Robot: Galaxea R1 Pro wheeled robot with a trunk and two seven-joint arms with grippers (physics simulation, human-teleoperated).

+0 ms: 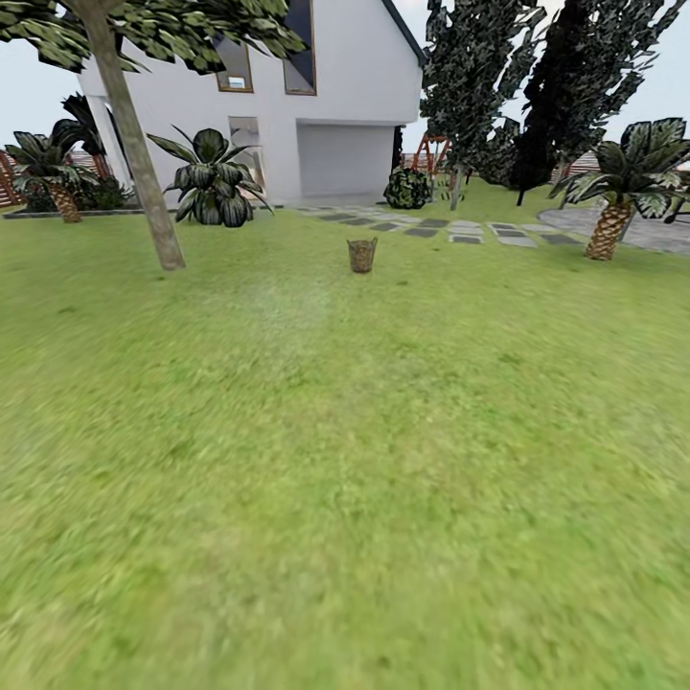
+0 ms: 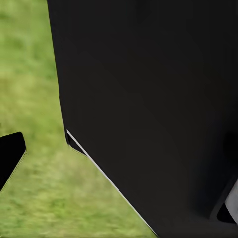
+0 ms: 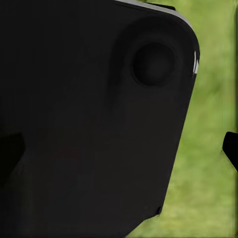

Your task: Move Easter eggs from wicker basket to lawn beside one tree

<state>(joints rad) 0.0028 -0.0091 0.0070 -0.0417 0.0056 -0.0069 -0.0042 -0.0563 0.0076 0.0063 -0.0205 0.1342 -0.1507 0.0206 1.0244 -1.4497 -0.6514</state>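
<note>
Head view over a wide green lawn (image 1: 345, 460), open and flat from the near edge up to the far plantings. Standing upright on the grass well ahead, near the middle of the view: a small brown wicker basket (image 1: 361, 255). Too far off to tell what lies inside. To the basket's left, well apart from it, a pale grey-tan tree (image 1: 134, 144) with a leaning trunk and leafy crown at the top edge. Beyond the trunk, a broad-leaved shrub (image 1: 211, 182) and a short palm (image 1: 53, 172) at the far left. Behind these, a white house (image 1: 326, 105) with a row of grey stepping stones (image 1: 450, 230) running right across the grass. At the far right, another short palm (image 1: 618, 192) beside a paved patch; behind it, dark tall trees (image 1: 537, 86). Plenty of bare grass between viewer and basket, and between basket and trunk.

Left wrist view: a large black body panel (image 2: 148, 109) close to the lens, blurred grass beside it, one dark fingertip (image 2: 10, 153) poking in at the edge. Right wrist view: a black rounded housing (image 3: 89, 124) close up, grass past it, a dark fingertip (image 3: 230, 146) at the edge. For both grippers, impossible to tell whether apart or together.
</note>
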